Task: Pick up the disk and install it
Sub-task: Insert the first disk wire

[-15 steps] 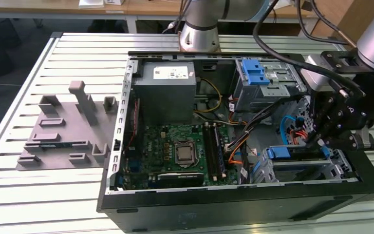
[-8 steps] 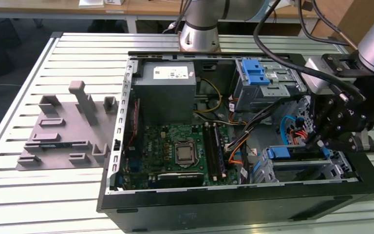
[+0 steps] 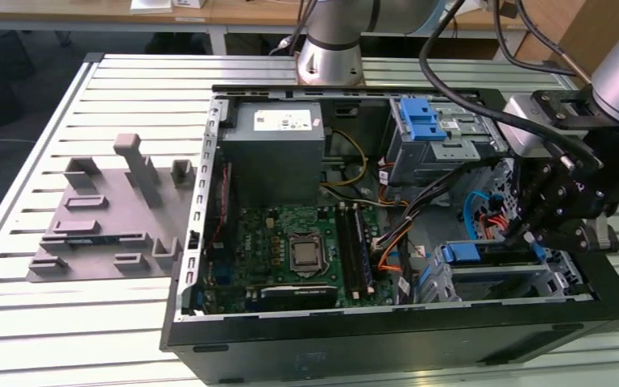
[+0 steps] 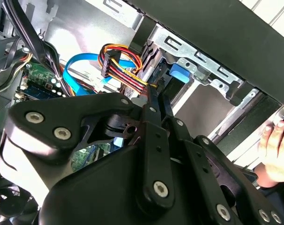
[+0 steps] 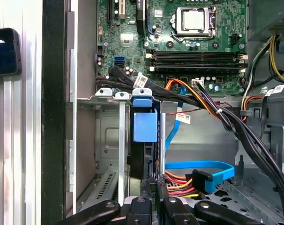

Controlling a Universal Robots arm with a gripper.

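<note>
Your end effector (image 3: 522, 239) hangs inside the open computer case (image 3: 396, 330), at the drive cage (image 3: 503, 278) on the exterior view's right. The disk (image 5: 145, 140) stands on edge in that cage, blue carrier tab outward, directly ahead of the fingertips (image 5: 149, 185). The fingers sit narrow, pressed close together at its edge; you cannot tell whether they grip it.

Exterior view evenly lit, soft overhead light, weak shadows — case interior (image 3: 288, 242) darker than slatted table (image 3: 73, 322). Second wrist view: glare on metal wall (image 4: 76, 37), gripper linkage (image 4: 146, 178) close and soft-focused, hand (image 4: 278, 150) blurred at edge. First wrist view sharp on motherboard (image 5: 179, 42) — bay below shadowed.
</note>
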